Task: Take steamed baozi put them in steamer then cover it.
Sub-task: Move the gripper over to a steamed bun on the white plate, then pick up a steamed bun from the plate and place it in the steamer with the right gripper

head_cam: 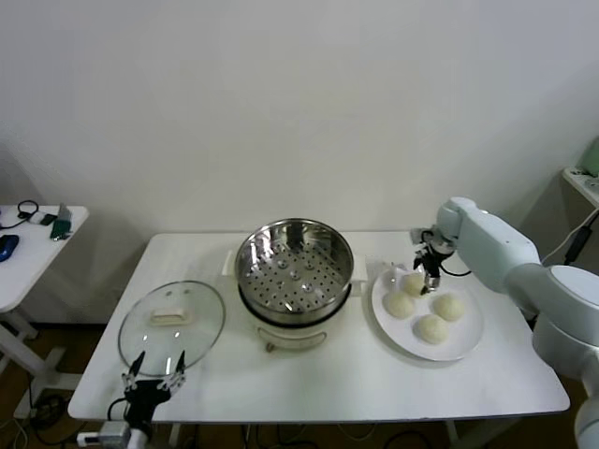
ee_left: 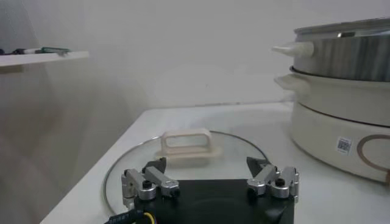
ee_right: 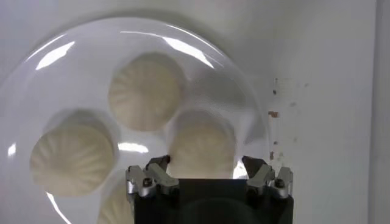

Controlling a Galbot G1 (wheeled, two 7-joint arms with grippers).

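Four cream-white baozi lie on a white plate (head_cam: 463,344) at the table's right. My right gripper (head_cam: 430,278) is open and hangs straight over the back-left baozi (head_cam: 413,283). In the right wrist view that baozi (ee_right: 201,146) sits between the open fingers of the gripper (ee_right: 206,163), with three others (ee_right: 146,91) (ee_right: 72,159) beside it. The steel steamer (head_cam: 293,266) stands empty at the table's middle on its white pot base (ee_left: 341,122). The glass cover (head_cam: 171,325) with its whitish handle (ee_left: 186,141) lies flat at the front left. My left gripper (head_cam: 155,370) is open at the cover's near rim.
A white side table (head_cam: 28,245) with small items stands at the far left. The wall runs close behind the table. Bare tabletop (head_cam: 337,374) lies in front of the steamer.
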